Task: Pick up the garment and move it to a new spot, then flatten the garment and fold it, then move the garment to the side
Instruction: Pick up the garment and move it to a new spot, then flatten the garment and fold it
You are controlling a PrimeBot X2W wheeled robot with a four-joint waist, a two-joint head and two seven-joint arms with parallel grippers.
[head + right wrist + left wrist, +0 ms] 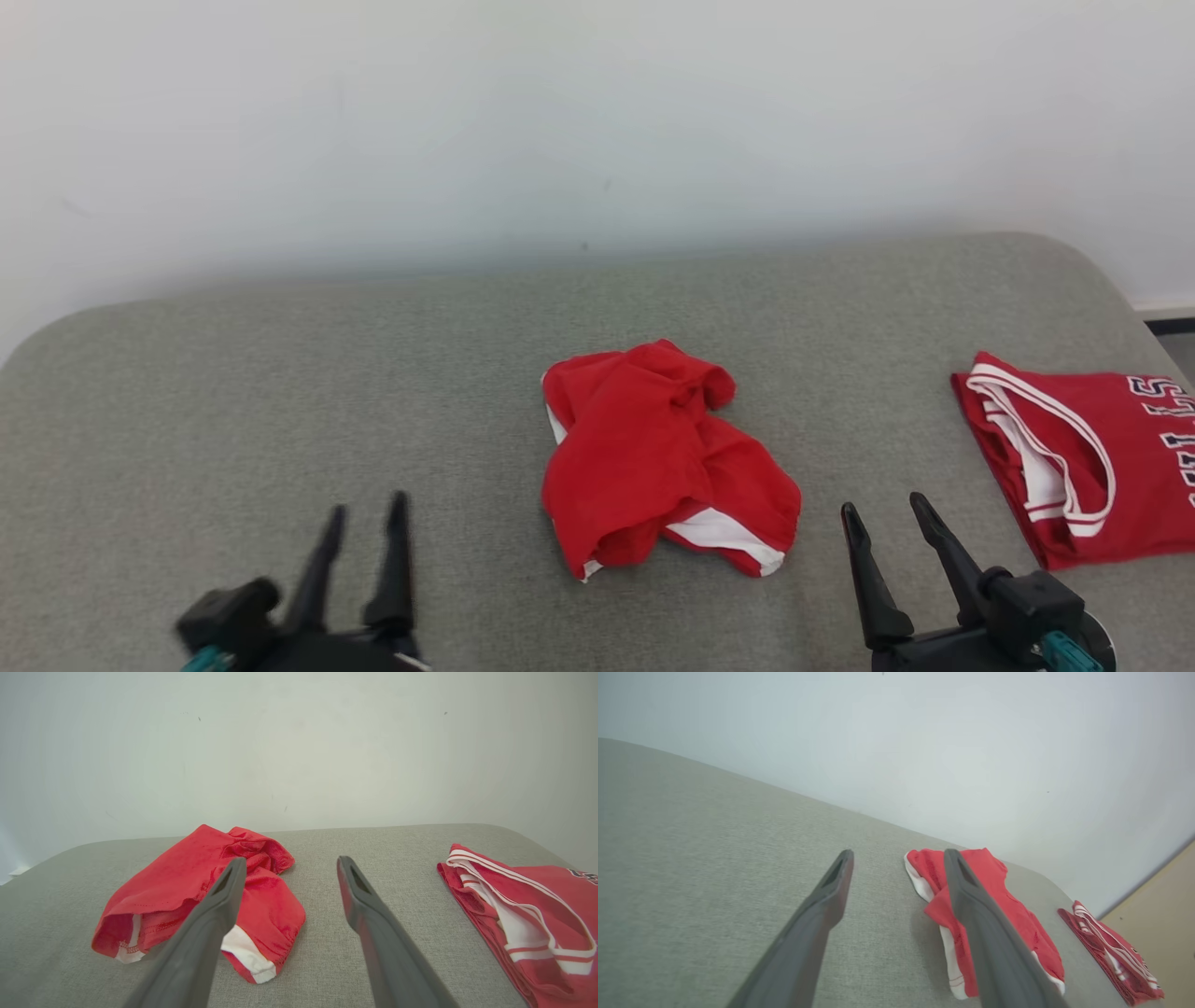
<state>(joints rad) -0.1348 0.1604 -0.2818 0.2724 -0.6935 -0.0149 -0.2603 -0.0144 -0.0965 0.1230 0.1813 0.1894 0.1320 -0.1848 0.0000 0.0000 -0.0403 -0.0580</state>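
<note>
A crumpled red garment (653, 448) with white trim lies in a heap at the middle of the grey cushioned surface (280, 373). My left gripper (369, 505) stands open at the lower left, apart from the heap and holding nothing. In the left wrist view the garment (994, 877) sits beyond the left gripper (899, 853), partly behind its right finger. My right gripper (883, 504) is open at the lower right, just right of the heap. The right wrist view shows the garment (177, 877) left of the right gripper (292, 859), whose fingers are empty.
A folded red jersey (1102, 457) with white stripes and lettering rests at the right end of the surface, also seen as the jersey (537, 905) and the jersey (1111, 952). A white wall (597, 121) backs the surface. The surface's rounded right corner (1092, 261) is at the far side.
</note>
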